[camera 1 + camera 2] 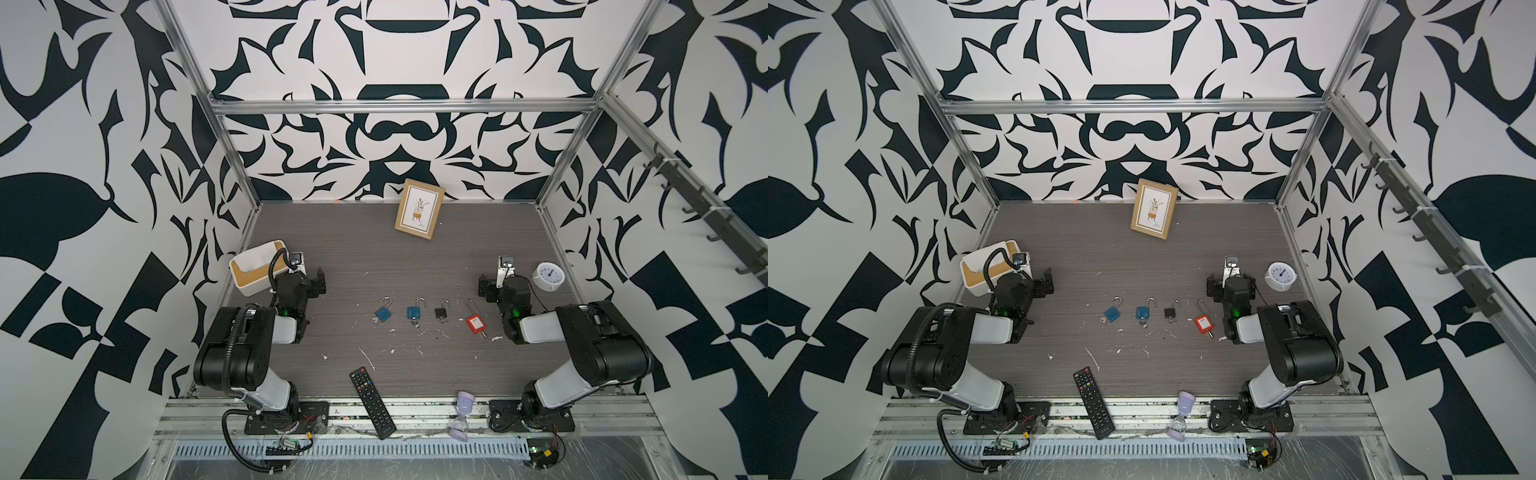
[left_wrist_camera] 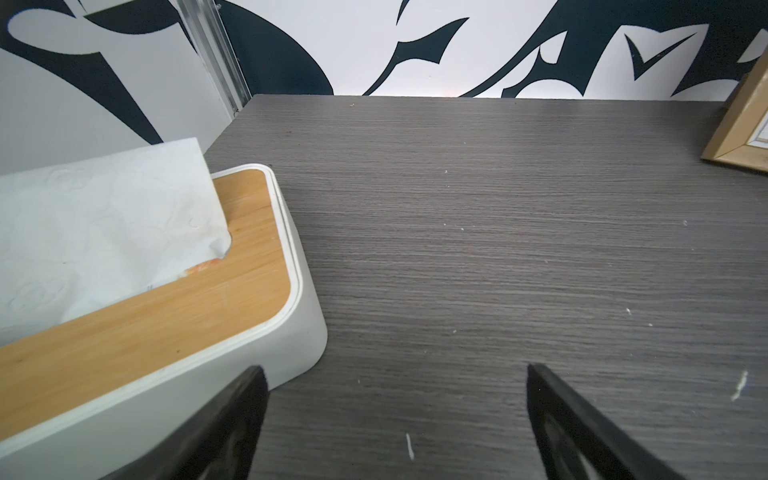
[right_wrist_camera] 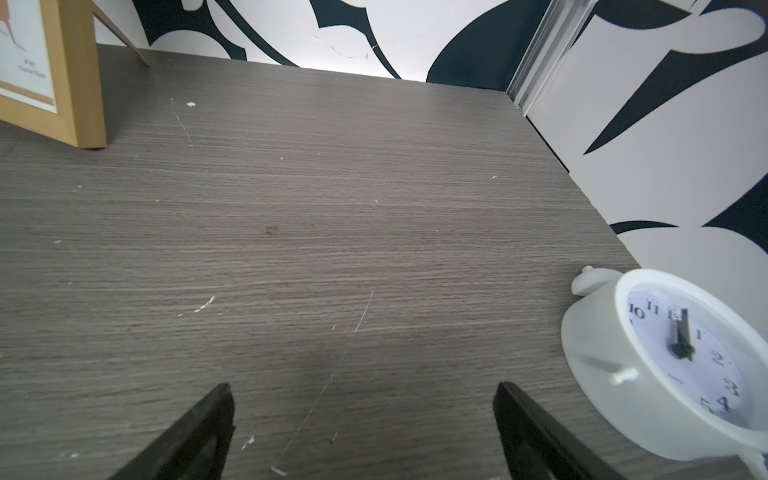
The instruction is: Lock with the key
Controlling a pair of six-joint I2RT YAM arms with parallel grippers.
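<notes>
Fingers on both arms stand wide and empty. The left fingers (image 2: 232, 415) hang over bare tabletop (image 2: 457, 249) just beside the tissue box (image 2: 305, 332), and the right fingers (image 3: 203, 424) hang over bare tabletop near the white clock (image 3: 665, 353). Neither wrist view shows a lock.

In both top views four padlocks lie in a row between the two arms, nearer the right one: a blue padlock (image 1: 383, 313), a second blue padlock (image 1: 413, 311), a small black padlock (image 1: 440, 312) and a red padlock (image 1: 473, 323) with a long thin shackle. Every shackle stands open. Each body seems to carry a key (image 1: 375, 320) at its lower end (too small to be sure of all four).

By my reading nothing has begun, so the step in hand is the approach. The next move likely calls for one arm to steady a lock body while its shackle is pressed home. After that comes a pinch on the small key head to turn it — fine work, with the fingers narrowed first. The red padlock lies closest to the right arm.
</notes>
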